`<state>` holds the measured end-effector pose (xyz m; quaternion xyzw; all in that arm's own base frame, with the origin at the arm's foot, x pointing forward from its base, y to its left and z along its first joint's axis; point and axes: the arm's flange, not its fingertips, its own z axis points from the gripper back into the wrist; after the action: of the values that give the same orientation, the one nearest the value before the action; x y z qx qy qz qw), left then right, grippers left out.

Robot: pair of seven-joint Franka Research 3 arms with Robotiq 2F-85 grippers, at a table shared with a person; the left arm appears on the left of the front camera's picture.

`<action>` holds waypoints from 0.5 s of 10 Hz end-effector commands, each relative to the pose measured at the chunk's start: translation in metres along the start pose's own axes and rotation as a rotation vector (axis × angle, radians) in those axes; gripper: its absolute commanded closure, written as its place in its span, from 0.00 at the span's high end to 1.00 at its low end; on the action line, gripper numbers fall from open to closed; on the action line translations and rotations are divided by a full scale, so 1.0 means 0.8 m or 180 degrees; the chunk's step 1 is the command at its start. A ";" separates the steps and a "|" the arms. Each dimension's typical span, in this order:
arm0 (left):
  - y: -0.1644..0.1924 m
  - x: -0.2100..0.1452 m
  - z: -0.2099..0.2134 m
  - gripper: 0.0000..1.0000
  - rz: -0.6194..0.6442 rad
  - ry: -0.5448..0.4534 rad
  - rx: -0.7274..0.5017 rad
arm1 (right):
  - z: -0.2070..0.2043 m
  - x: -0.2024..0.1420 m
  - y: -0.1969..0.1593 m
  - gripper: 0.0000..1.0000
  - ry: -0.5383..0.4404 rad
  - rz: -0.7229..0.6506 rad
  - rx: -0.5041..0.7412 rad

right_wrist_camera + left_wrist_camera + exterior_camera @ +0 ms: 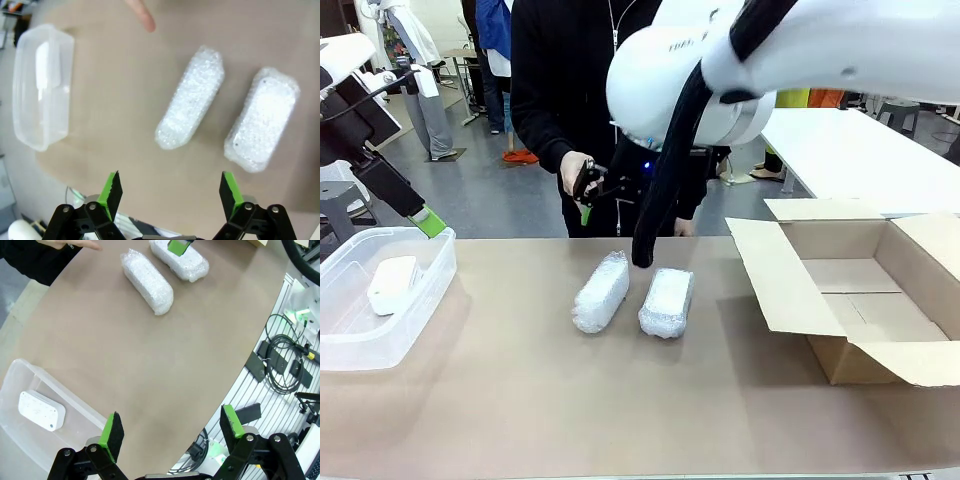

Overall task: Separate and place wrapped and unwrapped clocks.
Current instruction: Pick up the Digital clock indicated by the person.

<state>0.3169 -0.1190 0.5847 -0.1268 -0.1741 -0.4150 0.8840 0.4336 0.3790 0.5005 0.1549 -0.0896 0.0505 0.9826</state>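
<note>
Where the tabletop [520, 400] reaches its left edge, a clear tub [438, 262] sits with the bare clock [392, 284] lying flat inside, toward the far end of its floor. The clock is smooth, white and round-cornered.

Left end effector [172, 427]: fingers spread wide, nothing between them. It hangs above the tub's far right corner, clear of both tub and clock. In the left wrist view the clock shows low at the left, inside the tub wall.

Mid-tabletop: two wrapped clocks lie side by side, long axes running near to far, close but with a narrow strip of tabletop between them. The left wrapped clock [601, 292] is angled slightly, its far end leaning right. The right wrapped clock [666, 302] lies straighter. Both are in crinkly white bubble wrap.

Right end effector [170, 187]: fingers spread, pinching nothing, held above the pair and touching neither. One green pad shows over the right wrapped clock in the left wrist view.

Far side, centre: a person in a dark top stands there, one hand [575, 172] held near the edge.

Right: a cardboard box [850, 300] with its flaps open, well apart from the wrapped pair.
</note>
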 end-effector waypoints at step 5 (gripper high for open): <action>0.000 0.000 0.001 1.00 0.0002 -0.0026 0.0014 | 0.006 0.003 0.003 1.00 -0.0007 0.0065 0.0055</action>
<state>0.3169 -0.1189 0.5847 -0.1268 -0.1741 -0.4150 0.8840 0.4362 0.3784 0.5074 0.1653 -0.0923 0.0663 0.9797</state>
